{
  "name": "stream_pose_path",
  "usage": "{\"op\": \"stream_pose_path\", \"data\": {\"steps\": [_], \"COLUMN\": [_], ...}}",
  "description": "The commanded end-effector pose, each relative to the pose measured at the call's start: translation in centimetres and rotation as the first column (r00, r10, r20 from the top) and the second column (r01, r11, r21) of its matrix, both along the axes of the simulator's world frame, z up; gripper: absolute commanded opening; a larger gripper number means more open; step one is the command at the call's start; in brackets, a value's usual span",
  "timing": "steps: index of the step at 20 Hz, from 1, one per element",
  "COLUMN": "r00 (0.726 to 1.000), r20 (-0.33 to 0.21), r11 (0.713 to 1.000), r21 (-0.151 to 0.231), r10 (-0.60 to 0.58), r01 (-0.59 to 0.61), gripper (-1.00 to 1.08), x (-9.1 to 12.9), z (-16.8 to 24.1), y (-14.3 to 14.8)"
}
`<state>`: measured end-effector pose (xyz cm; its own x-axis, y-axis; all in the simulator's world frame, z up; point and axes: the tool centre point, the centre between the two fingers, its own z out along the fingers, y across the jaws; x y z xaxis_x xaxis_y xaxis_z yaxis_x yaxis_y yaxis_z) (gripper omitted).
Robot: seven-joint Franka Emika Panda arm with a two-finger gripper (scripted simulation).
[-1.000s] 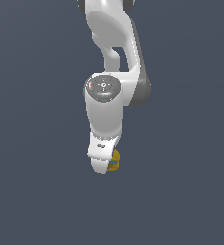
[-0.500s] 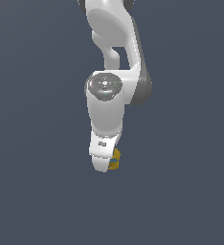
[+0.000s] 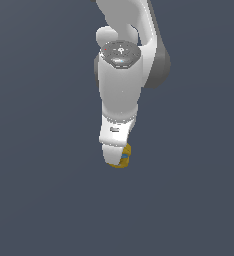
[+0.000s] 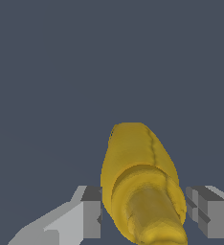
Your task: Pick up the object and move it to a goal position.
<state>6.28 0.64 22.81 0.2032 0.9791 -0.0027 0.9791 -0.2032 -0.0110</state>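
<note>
The object (image 4: 138,158) is a small yellow bottle-like container. In the wrist view it lies between my two grey fingers (image 4: 91,210), neck toward the camera. My gripper (image 4: 145,210) is shut on it, with a finger pad against each side. In the exterior view the object (image 3: 124,157) peeks out yellow with a bit of blue from behind the white hand, and the gripper (image 3: 118,159) points down, mostly hidden by the hand. No goal marker shows.
The white arm (image 3: 121,95) hangs down through the middle of the exterior view. Around it there is only a plain dark grey-blue surface (image 3: 39,200).
The gripper and the yellow object have risen together in the exterior view, and the arm's upper joint has moved up and slightly toward the exterior view's right.
</note>
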Motion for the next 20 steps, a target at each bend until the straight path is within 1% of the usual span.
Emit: {"op": "stream_pose_path", "data": {"steps": [1,7,12,16,20], "r00": [1.000,1.000,1.000,1.000,1.000], "r20": [0.011,0.011,0.011,0.011,0.011], "r11": [1.000,1.000,1.000,1.000,1.000], "r21": [-0.001,-0.001,-0.001,0.000,0.000], "r10": [0.001,0.001,0.001,0.001,0.001], "r01": [-0.001,-0.001,-0.001,-0.001,-0.001], "gripper": [-1.00,-1.00,-1.00,-1.00,-1.00], "x": [-0.7,-3.1,-4.5,-5.3,-5.7], "z": [2.9,8.9,13.1,15.4,16.6], "y": [0.9,3.1,4.6,5.4,5.8]}}
